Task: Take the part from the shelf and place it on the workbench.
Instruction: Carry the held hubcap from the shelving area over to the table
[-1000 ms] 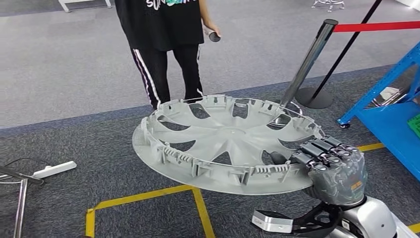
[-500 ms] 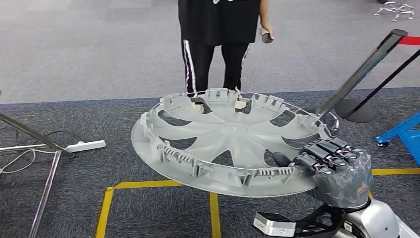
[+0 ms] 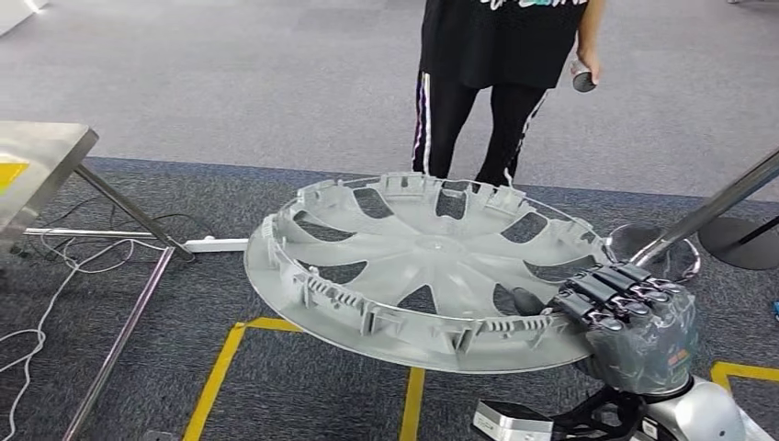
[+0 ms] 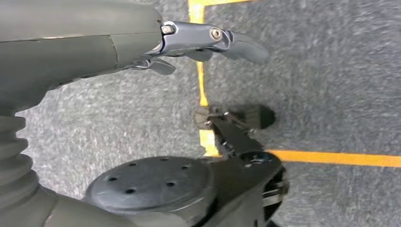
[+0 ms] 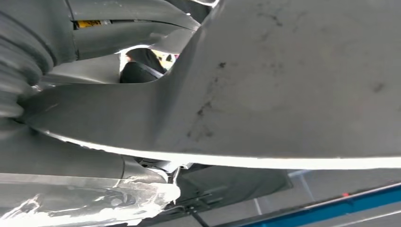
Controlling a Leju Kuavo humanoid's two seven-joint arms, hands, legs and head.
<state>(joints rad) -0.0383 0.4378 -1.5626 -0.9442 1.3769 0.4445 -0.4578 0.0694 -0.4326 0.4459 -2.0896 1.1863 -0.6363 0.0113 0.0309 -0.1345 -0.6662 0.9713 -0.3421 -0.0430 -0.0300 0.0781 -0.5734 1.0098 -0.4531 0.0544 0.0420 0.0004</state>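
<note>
Under the right robot hand (image 3: 634,326) I'm seeing fingers clamping the part (image 3: 418,266) rim, thumb hidden; left robot hand (image 4: 208,40) is hanging, fingers apart.

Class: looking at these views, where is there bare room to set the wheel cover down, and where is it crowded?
Bare: the steel workbench corner at far left. Crowded: cables beside its legs, a person behind the wheel cover gripped by the right hand, a stanchion base at right.

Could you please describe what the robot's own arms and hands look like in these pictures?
The right hand has dark segmented fingers over a grey cover with a small orange marking, on a silver arm. The left hand shows a grey ribbed cover, metallic knuckles with screws and darker fingertips.
</note>
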